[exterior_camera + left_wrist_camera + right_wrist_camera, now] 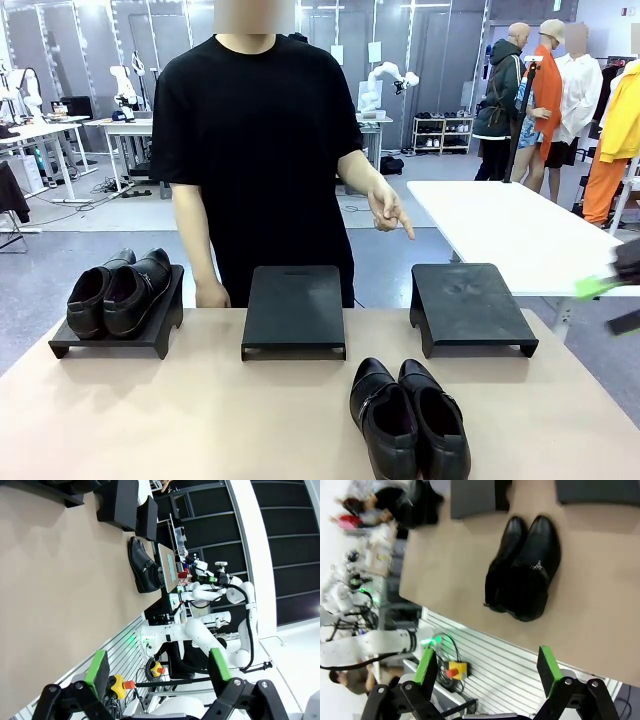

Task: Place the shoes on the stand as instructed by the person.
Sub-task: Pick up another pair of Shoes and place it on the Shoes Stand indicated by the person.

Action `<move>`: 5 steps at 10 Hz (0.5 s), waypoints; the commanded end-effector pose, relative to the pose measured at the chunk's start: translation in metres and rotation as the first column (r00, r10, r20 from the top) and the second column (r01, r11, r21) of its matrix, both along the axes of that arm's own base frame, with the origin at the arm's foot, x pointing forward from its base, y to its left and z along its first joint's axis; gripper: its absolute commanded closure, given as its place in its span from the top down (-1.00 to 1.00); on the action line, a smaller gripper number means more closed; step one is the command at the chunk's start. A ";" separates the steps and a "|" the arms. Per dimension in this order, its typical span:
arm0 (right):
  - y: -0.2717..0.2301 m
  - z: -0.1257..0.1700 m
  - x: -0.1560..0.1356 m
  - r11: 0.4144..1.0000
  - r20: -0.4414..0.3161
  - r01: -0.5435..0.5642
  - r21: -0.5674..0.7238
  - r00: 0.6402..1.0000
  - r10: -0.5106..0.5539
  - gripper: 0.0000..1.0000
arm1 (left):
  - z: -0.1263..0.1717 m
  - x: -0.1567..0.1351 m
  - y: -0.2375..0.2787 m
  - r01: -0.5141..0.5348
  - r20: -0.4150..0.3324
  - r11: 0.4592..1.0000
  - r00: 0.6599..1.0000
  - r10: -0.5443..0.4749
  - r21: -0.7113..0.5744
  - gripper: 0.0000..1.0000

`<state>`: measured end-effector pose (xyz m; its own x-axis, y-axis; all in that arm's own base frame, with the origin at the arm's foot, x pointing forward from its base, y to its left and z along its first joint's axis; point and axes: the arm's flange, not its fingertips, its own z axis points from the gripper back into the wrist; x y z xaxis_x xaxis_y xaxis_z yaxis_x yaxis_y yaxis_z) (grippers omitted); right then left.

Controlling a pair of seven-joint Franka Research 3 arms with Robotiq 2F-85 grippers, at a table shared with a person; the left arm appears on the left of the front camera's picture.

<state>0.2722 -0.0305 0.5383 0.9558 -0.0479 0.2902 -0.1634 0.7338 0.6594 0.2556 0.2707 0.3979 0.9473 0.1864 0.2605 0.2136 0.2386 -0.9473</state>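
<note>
Shoes [408, 418] are clasped by neither left gripper [158, 666] nor right gripper [487, 666]; both are spread wide, empty. Glossy, black, they are laid side by side near the middle stand [294, 310], at its robot-side right, lengthwise, toes towards the person [255, 150].

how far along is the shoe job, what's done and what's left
Done: one pair of shoes sits on the left stand. In hand: the person's hand seems to point toward the right stand; the left gripper and right gripper are open, holding nothing. Left: the second pair lies on the table, not yet on a stand.
</note>
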 end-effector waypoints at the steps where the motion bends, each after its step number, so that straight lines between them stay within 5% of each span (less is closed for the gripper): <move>1: 0.046 0.000 0.022 0.992 -0.123 -0.095 -0.079 0.989 0.084 1.00 | 0.000 -0.004 0.000 0.012 0.009 1.000 1.000 -0.012 0.000 1.00; 5: 0.148 -0.039 0.050 0.961 -0.166 -0.087 -0.264 0.985 0.043 1.00 | 0.000 -0.004 0.000 0.012 0.009 1.000 1.000 -0.012 0.000 1.00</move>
